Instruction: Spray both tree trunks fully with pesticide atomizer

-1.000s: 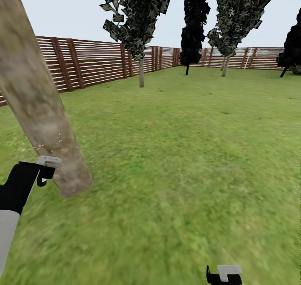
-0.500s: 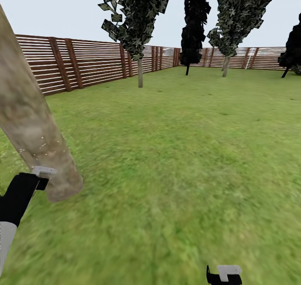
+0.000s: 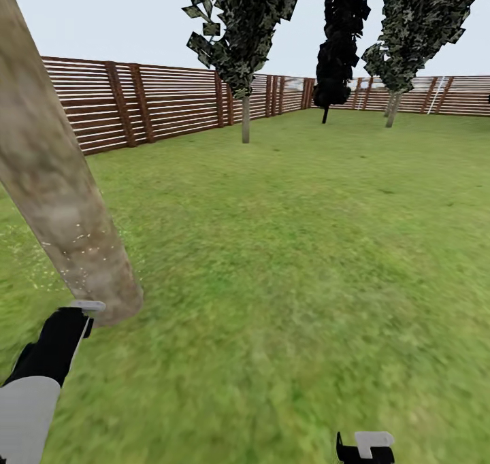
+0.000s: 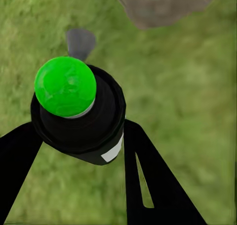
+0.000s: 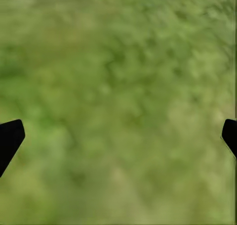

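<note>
Pesticide atomizer sits clamped between the left gripper's black fingers, seen end-on in the left wrist view: long axis runs roughly along the fingers, green-glowing tip pointing up toward the wrist camera, away from the lawn. Bottle body mostly hidden behind its own tip; just a white patch shows on its side. In the head view the left gripper hangs just beside the trunk base, near left; the bottle itself is too small to make out there. Trunk carries fine white specks low down. Right gripper is spread wide over bare grass, holding nothing, cut off at the near edge in the head view. Fence runs along the far side.
</note>
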Motion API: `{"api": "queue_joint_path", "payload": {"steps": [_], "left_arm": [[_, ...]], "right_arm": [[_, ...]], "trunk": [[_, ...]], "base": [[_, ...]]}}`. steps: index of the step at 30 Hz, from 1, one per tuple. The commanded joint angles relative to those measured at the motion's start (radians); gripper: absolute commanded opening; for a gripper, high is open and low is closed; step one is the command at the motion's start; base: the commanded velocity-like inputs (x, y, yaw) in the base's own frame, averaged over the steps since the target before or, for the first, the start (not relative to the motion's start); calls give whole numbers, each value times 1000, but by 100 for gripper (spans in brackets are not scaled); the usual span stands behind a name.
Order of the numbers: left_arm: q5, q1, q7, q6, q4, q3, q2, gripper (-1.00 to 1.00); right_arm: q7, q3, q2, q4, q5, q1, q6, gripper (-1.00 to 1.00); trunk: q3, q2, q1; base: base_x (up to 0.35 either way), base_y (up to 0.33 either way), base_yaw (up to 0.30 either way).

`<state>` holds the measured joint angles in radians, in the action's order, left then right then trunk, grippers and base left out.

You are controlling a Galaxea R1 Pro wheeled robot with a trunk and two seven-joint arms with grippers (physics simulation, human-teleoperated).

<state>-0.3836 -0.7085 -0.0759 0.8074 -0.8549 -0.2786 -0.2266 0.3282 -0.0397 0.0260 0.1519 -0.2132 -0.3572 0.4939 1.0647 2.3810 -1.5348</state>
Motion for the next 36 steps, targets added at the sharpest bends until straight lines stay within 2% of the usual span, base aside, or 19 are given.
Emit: {"api": "queue_joint_path", "payload": {"steps": [1,4,6,7,12,14,15,16,17,18,20,21,22,24,25,26,30,36], "left_arm": [[-3,0,-7,0,-1,0,2,-100],[-3,1,-9,1,2,-10,-9,-100],[-4,2,-5,-6,13,-54,-25,-100],[-6,3,-5,-31,17,-68,-27,-100],[7,4,-12,-48,7,-77,-6,-100],[33,3,-14,-50,0,-81,23,-100],[44,3,-14,-59,0,-82,29,-100],[72,3,-18,-109,5,-84,32,-100],[114,3,-41,-165,13,-85,38,-100],[136,3,-67,-182,15,-84,46,-100],[164,4,-152,-197,32,-81,63,-100],[172,4,-192,-203,77,-80,71,-100],[173,4,-203,-222,105,-77,76,-100],[165,4,-212,-309,123,-72,88,-100],[163,4,-213,-322,125,-71,89,-100],[163,4,-213,-326,126,-70,89,-100],[164,4,-279,-336,134,-70,90,-100],[166,4,-283,-336,135,-70,90,-100]], "right_arm": [[0,0,0,0,0,0,0,100],[0,0,0,0,0,0,0,100],[0,0,0,0,0,0,0,100],[0,1,0,0,0,0,0,100],[0,1,0,0,0,0,0,100],[0,1,0,0,0,1,0,100],[0,1,0,0,0,0,0,100],[0,0,0,0,0,0,0,100],[0,1,-1,0,0,0,0,100],[0,1,-1,0,0,0,0,100],[0,1,-1,1,0,0,0,100],[1,1,-1,1,1,0,0,100],[1,0,-1,1,1,0,1,100],[2,0,0,2,1,1,1,100],[1,0,0,2,1,1,1,100],[1,0,0,2,1,0,1,100],[0,0,0,2,1,0,2,100],[0,0,0,2,0,0,2,100]], "trunk": [[0,0,0],[0,0,0],[0,0,0],[0,0,0],[0,0,0],[0,0,0],[0,0,0],[0,0,0],[0,0,0],[0,0,0],[0,0,0],[0,0,0],[0,0,0],[0,0,0],[0,0,0],[0,0,0],[0,0,0],[0,0,0]], "base": [[237,-164,0],[241,-156,0],[120,-45,0],[27,-10,11],[3,-1,237],[0,0,277],[0,0,278],[0,0,278],[0,0,278],[0,0,278],[0,0,270],[0,0,116],[0,0,47],[107,-73,14],[193,-147,4],[206,-159,3],[228,-179,0],[187,-218,0]]}}
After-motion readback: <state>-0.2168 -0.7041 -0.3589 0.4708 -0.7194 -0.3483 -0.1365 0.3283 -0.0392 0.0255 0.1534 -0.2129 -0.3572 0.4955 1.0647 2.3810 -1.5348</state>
